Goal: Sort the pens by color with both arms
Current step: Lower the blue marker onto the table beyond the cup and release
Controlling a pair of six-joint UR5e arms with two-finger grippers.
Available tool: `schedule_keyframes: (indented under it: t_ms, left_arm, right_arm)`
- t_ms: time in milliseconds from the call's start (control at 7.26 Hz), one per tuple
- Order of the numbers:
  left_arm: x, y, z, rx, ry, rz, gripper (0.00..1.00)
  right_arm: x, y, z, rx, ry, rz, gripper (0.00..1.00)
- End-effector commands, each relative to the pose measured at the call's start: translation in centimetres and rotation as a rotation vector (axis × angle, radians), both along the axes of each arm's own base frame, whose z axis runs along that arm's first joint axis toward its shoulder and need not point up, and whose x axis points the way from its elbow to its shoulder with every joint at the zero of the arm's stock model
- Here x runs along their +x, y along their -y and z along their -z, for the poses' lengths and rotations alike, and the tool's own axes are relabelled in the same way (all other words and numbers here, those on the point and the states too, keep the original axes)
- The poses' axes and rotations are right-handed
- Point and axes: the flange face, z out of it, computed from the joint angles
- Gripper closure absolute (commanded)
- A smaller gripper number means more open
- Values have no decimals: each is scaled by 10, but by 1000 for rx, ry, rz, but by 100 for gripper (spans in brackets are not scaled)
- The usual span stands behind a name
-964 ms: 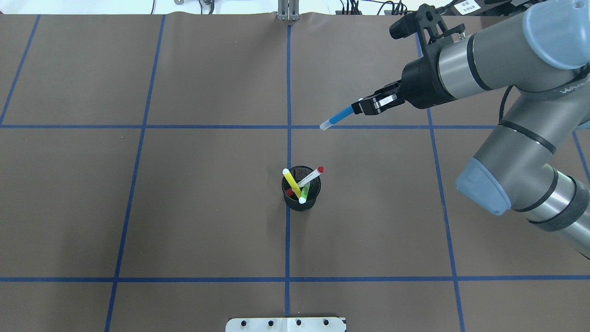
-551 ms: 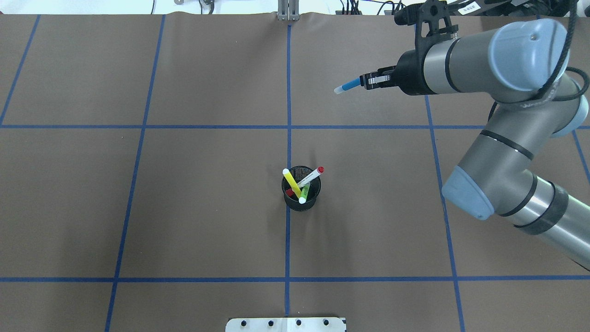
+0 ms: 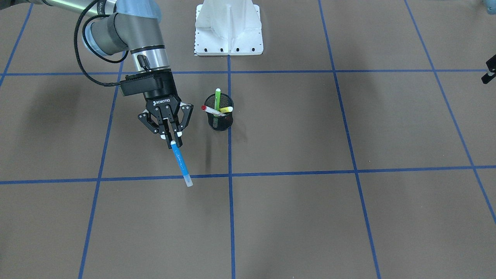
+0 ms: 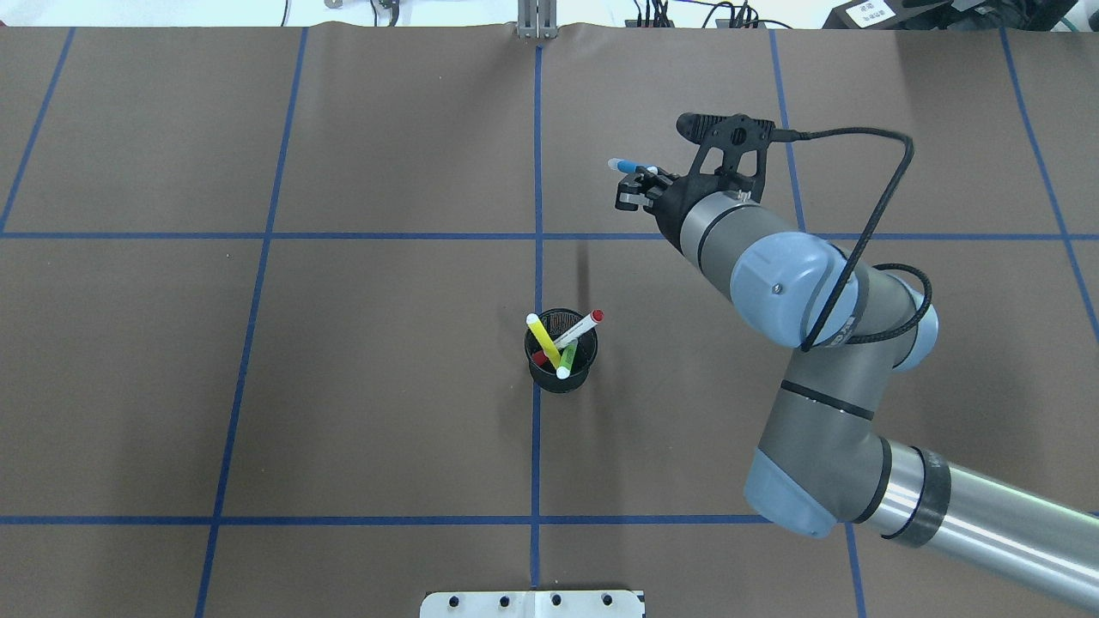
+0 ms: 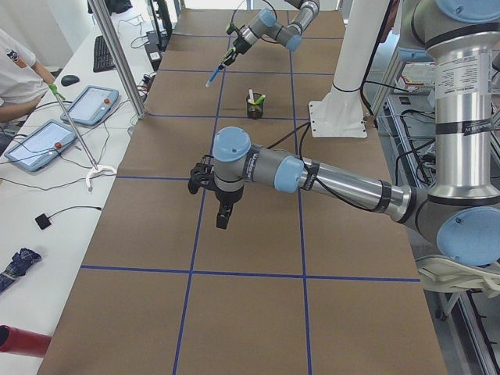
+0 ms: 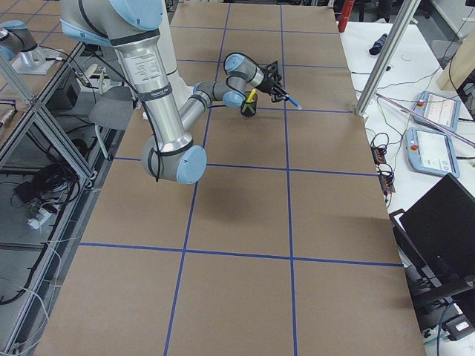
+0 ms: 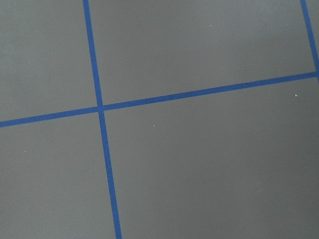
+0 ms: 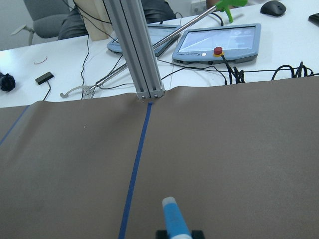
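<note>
My right gripper (image 3: 173,144) is shut on the upper end of the blue pen (image 3: 181,164), held above the mat with its pale tip slanting down and away from me. They also show in the overhead view: gripper (image 4: 636,178), pen (image 4: 624,164). The right wrist view shows the pen (image 8: 174,219) pointing toward the far table edge. The black mesh cup (image 4: 561,361) stands at the table's middle and holds the yellow pen (image 4: 543,336), the red-capped white pen (image 4: 580,327) and the lime green pen (image 4: 567,355). My left gripper (image 5: 223,213) hangs over bare mat far to the left; I cannot tell whether it is open.
Blue tape lines (image 4: 537,172) divide the brown mat into squares. The white robot base (image 3: 228,31) sits at the near edge. An aluminium post (image 8: 142,59) stands at the far edge, with operator tablets (image 8: 217,42) behind it. The left wrist view shows only mat and tape (image 7: 99,107).
My right arm has swung inward and its wrist has turned. The gripper with the blue pen moved first toward the far edge, then left toward the centre line. The cup and its pens have not moved.
</note>
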Motion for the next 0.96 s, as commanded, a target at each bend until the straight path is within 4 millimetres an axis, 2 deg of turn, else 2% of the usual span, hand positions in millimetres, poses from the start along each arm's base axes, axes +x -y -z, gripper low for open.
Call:
schedule_keyframes:
  t_ms: [0,689,826]
  left_arm:
    - [0,0,1,1,2,1,0]
    - [0,1,5,13,-1,15,0]
    - [0,1,6,13,-1,16,0]
  right_arm:
    - [-26,10,-38,-51,-3,-151,100]
    - [-63,24,-87,-106,-94,-175,100]
    - [-63,24,-87,-105,-93,-176,100]
